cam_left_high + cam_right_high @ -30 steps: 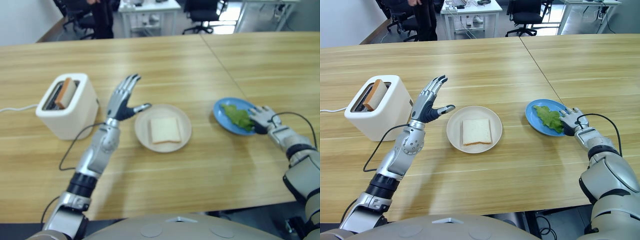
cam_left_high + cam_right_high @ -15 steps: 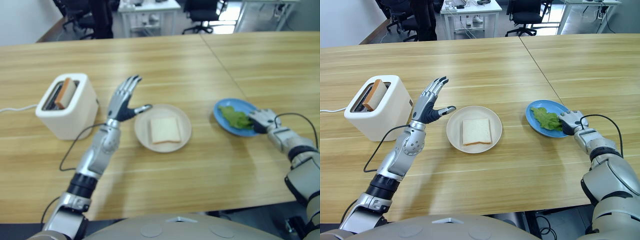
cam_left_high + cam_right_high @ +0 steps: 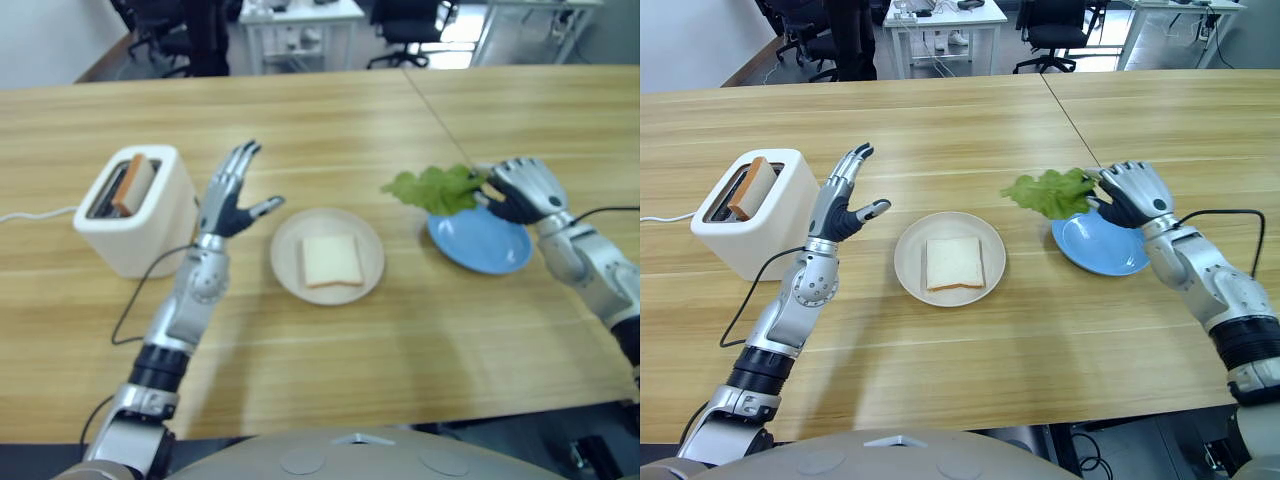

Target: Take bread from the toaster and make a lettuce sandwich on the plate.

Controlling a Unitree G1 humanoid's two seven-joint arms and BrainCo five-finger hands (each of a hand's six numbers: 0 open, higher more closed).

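Lettuce aloft in right hand; bread on cream plate, another slice in toaster

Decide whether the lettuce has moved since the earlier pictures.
Yes. Gripped by the right robot hand, the lettuce has risen off the blue plate and hangs above its left rim.

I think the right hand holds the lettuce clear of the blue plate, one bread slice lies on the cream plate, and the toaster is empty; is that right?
Not quite: the toaster is not empty; a bread slice stands in its slot, as the right eye view shows. The rest is correct.
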